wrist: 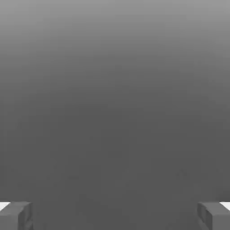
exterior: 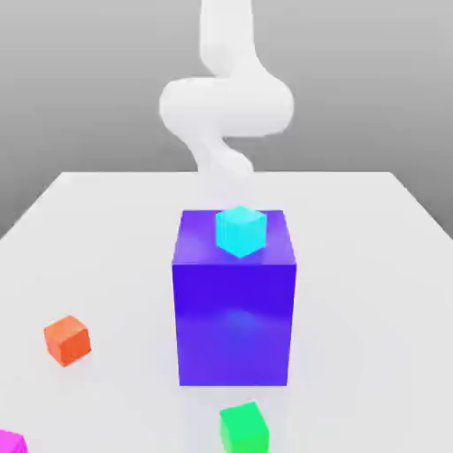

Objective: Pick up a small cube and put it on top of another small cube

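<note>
The small cube (exterior: 11,441), bright magenta-pink, lies at the near corner of the white table on the exterior view's left, partly cut off by the picture's edge. An orange small cube (exterior: 67,340) rests on the table further back on that side. A green small cube (exterior: 243,426) sits in front of the big blue block. My gripper (wrist: 115,215) is open in the hand view: its two grey fingertips (wrist: 15,214) stand far apart with nothing between them, facing plain grey background. The white arm (exterior: 226,106) rises behind the block, far from the magenta cube.
A big blue block (exterior: 234,305) stands in the middle of the white table (exterior: 372,265). A small cyan cube (exterior: 240,229) sits on top of it. The table's far edge runs behind the block.
</note>
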`<state>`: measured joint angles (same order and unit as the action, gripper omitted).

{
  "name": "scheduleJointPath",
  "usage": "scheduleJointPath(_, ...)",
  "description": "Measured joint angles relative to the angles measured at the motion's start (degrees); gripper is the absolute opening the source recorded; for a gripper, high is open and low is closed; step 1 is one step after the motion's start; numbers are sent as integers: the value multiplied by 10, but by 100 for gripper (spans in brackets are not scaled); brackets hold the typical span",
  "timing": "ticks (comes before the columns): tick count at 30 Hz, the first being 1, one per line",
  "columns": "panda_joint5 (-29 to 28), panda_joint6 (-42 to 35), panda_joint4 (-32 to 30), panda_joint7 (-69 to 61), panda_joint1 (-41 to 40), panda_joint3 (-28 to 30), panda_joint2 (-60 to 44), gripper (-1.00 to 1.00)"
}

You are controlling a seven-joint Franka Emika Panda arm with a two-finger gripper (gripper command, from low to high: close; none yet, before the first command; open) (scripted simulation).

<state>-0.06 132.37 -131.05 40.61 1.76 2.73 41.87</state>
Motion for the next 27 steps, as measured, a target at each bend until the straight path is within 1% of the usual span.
scheduleJointPath(1,0,0,0,0,0,0,0,0)
scheduleJointPath(3,2,7,8,-62,19,32,-45,0)
scheduleJointPath(4,2,7,8,-62,19,32,-45,0)
scheduleJointPath(6,8,14,17,-129,38,66,-90,0)
scheduleJointPath(12,34,31,35,-280,73,138,-187,0)
scheduleJointPath(21,110,51,61,-523,91,215,-334,0)
scheduleJointPath(27,168,61,80,-690,67,233,-435,0)
